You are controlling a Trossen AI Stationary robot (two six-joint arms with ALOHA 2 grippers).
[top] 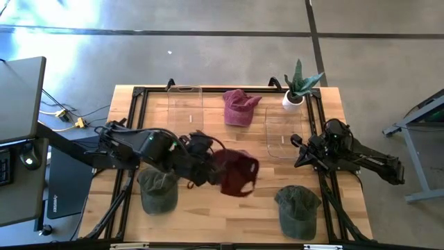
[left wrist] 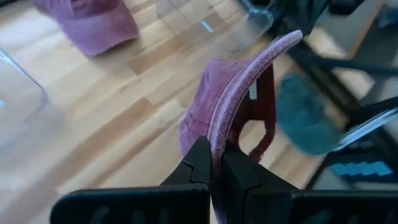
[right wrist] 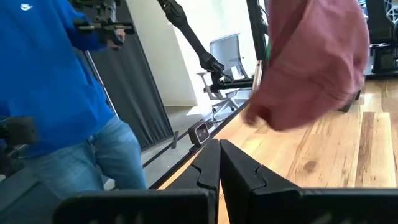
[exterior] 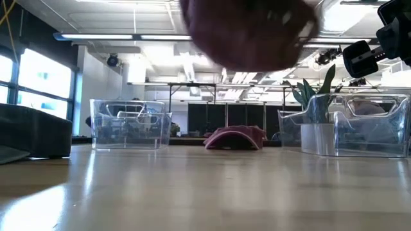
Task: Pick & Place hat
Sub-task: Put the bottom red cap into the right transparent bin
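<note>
The left gripper (top: 208, 169) reaches in from the left side over the middle of the tabletop (top: 201, 208), its arm held high and its fingers slanting down. Its jaws are clenched on the brim of a dark red cap (top: 236, 172), which hangs lifted above the wood; in the left wrist view the brim (left wrist: 249, 74) stands on edge between the two dark fingers (left wrist: 200, 163). In the low view the cap (exterior: 250, 32) is a blurred dark shape hanging at the top of the picture, clear of the surface.

Near the front edge, a green cap (top: 158, 191) lies at the left, below the left arm, and a second green cap (top: 298, 208) lies at the right.

The right gripper (top: 300, 154) waits at the right side beside a clear bin (top: 284, 135), jaws pressed together with nothing between them.

Farther back, a pink cap (top: 239, 106) rests between that bin and another clear bin (top: 184, 105). A potted plant (top: 298, 87) stands at the back right corner.

Beyond the tabletop is grey floor. The right wrist view shows a person in a blue top and jeans (right wrist: 56, 93) standing beside the rig.
</note>
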